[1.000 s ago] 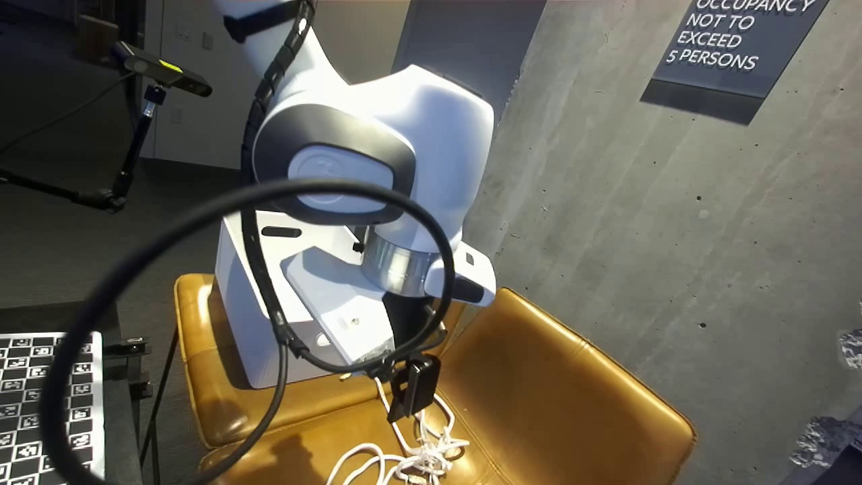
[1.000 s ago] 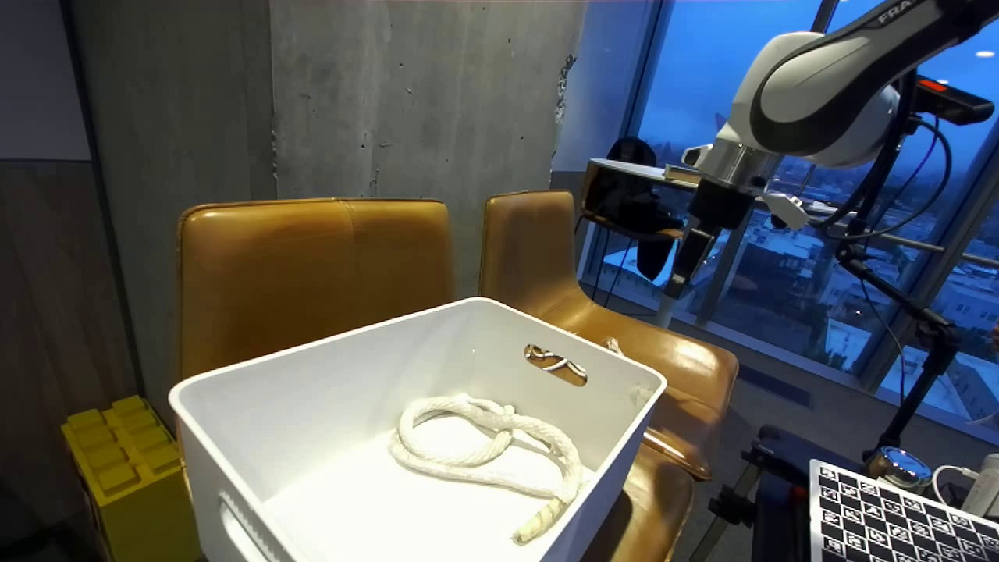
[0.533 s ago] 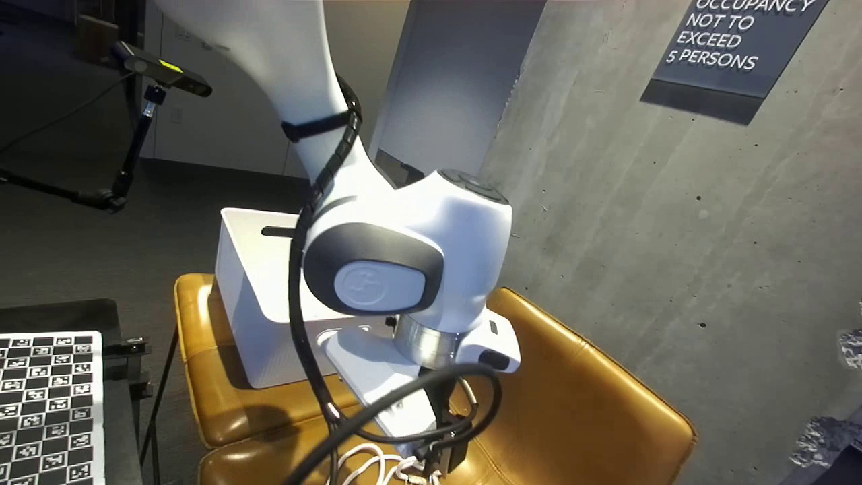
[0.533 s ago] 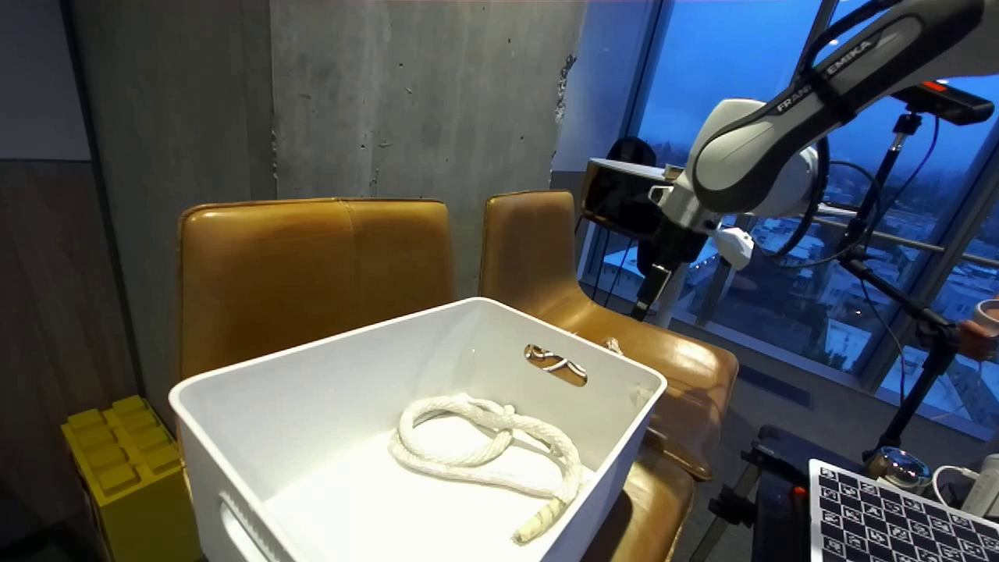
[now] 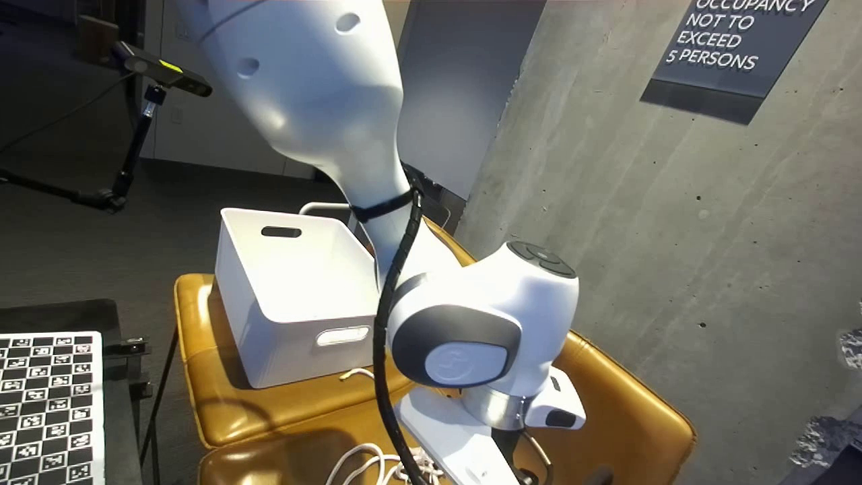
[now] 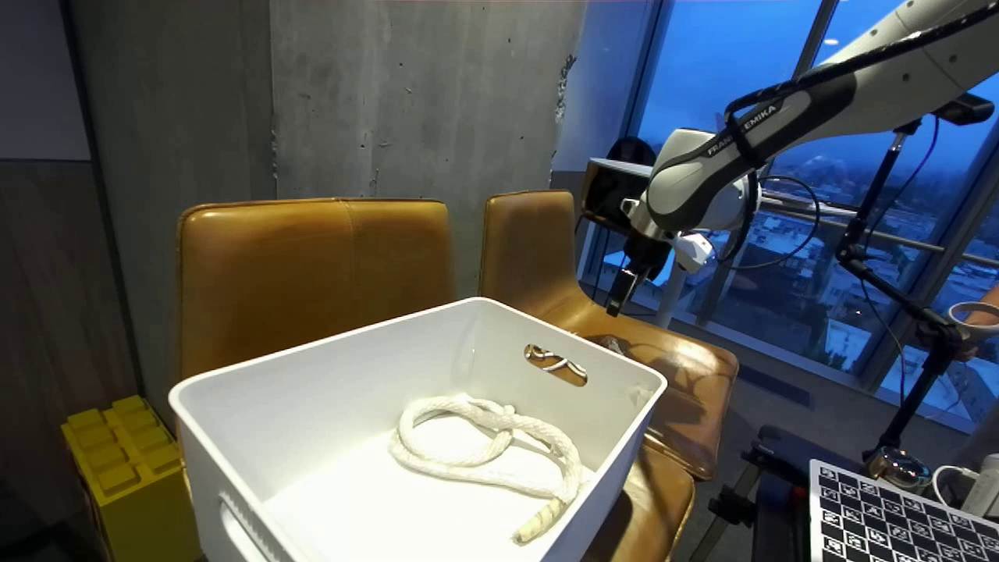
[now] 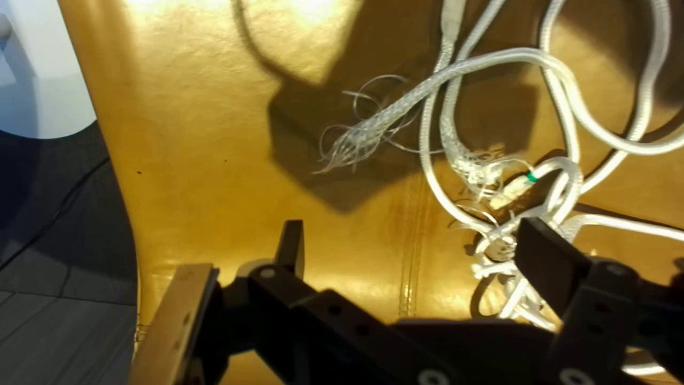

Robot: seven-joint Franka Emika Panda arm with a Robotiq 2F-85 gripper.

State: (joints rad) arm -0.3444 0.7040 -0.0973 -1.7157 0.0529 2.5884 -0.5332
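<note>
White braided cord [image 7: 557, 67] lay tangled w/ frayed ends on a tan leather chair [image 7: 203, 208], below & beside the jaws, which were spread wide. Adj. to it, a 2nd tan chair [image 5: 222, 407] carried a white plastic bin [image 6: 335, 382] w/ thick looped rope [image 6: 506, 422] inside; concrete wall [image 5: 640, 242] stood behind.

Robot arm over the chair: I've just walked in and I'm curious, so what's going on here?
A robot arm has its tool, jaws apart, above the seat of a tan chair, where tangled, partly frayed white cords lie. Nothing is gripped. A white bin stands on the neighbouring chair, with a looped white rope inside.
</note>
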